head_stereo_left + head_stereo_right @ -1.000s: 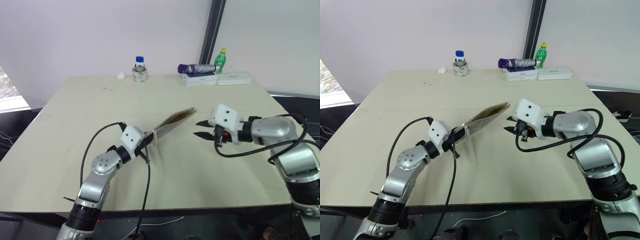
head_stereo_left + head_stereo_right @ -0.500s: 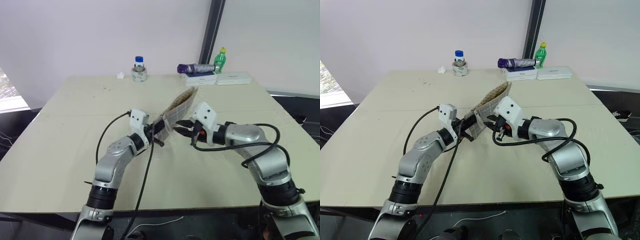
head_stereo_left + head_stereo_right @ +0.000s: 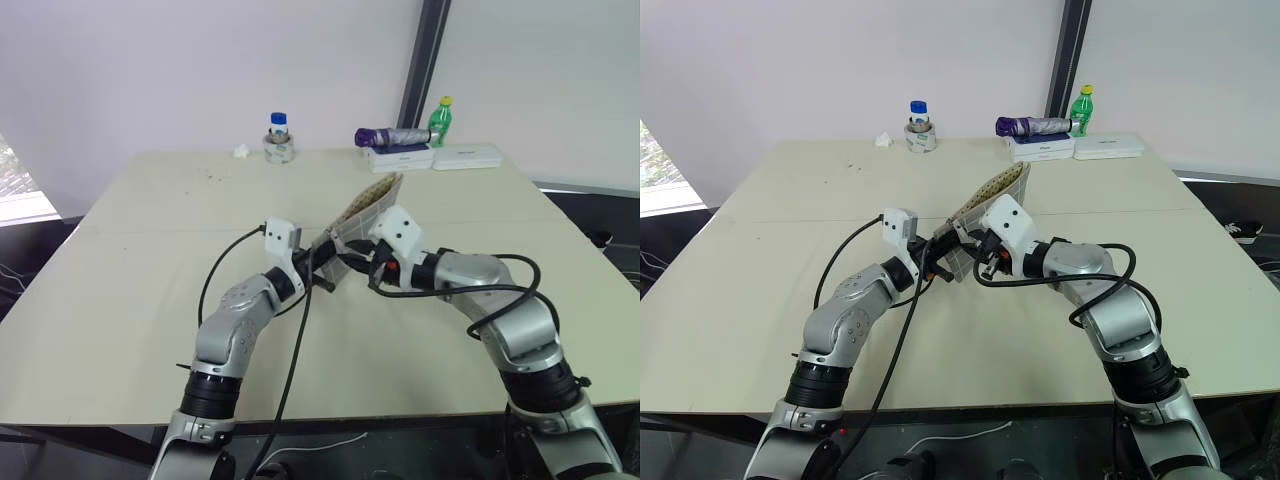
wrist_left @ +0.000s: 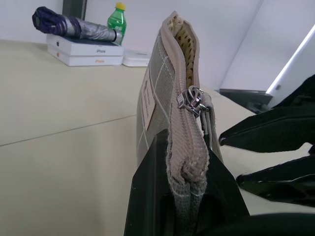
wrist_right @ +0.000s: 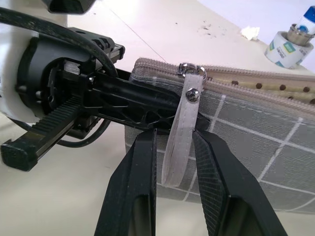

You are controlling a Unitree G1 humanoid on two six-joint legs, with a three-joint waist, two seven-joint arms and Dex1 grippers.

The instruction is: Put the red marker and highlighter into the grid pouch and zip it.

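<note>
The grid pouch [image 3: 366,206], grey with white lines and a white label, is held up above the table, slanting up and away. My left gripper [image 3: 325,264] is shut on its near end [image 4: 183,189]. The zip slider [image 5: 190,69] sits close to that end; past it the mouth gapes and shows a dotted lining. A grey pull strap [image 5: 180,132] hangs from the slider between the fingers of my right gripper [image 5: 175,147], which stand slightly apart on either side of it, open. The red marker and the highlighter are out of view.
The pale table [image 3: 140,260] has a small blue-capped bottle on a tape roll [image 3: 279,141] at the back. At the back right are a purple folded umbrella [image 3: 392,136] on white boxes [image 3: 401,159], a green bottle [image 3: 440,120] and another white box [image 3: 467,156].
Both grippers have come together over the table's middle. The left one swung the pouch up more steeply. The right one moved left to the zip pull and its fingers closed a little.
</note>
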